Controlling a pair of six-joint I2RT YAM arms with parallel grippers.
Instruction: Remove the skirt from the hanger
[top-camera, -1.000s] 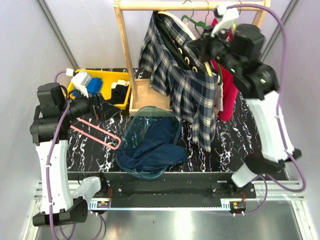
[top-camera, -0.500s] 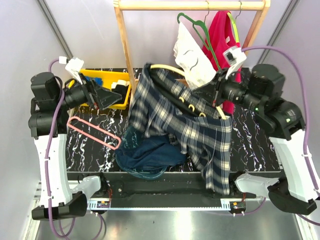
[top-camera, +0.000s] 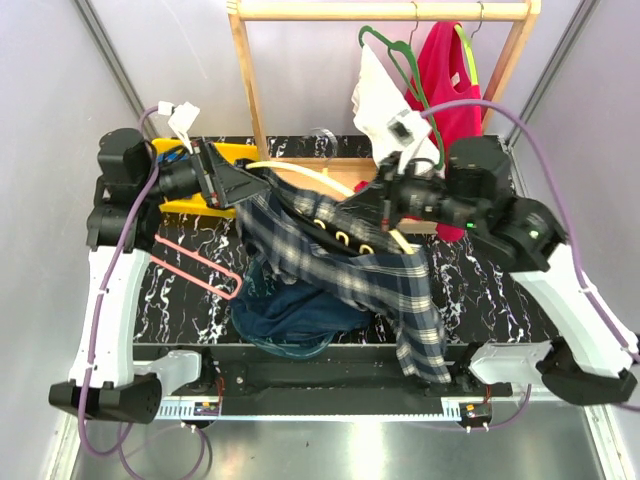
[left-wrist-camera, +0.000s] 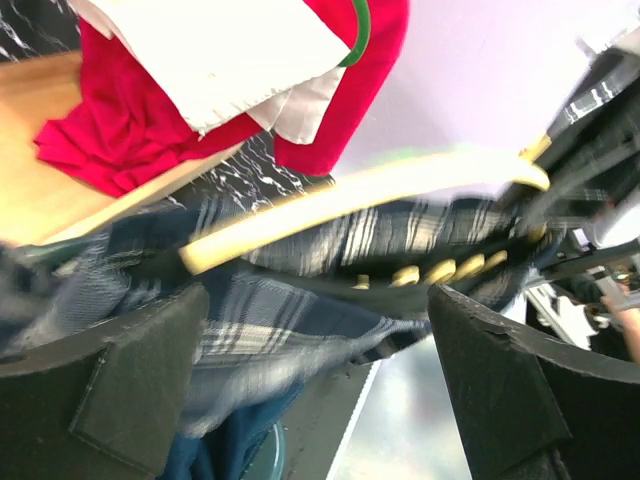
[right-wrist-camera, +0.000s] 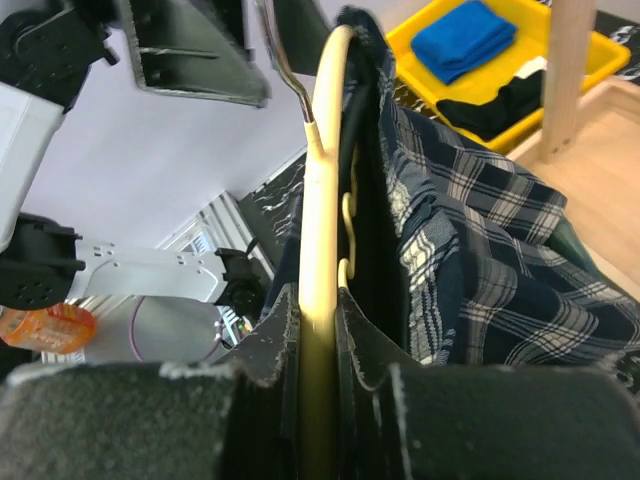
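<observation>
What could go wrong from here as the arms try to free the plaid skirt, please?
The left pincer hangs open beside the hanger, so it may catch that instead of the skirt. The skirt drapes over the basket and past the front edge of the table, so pulling could drag the basket or snag the hem.
</observation>
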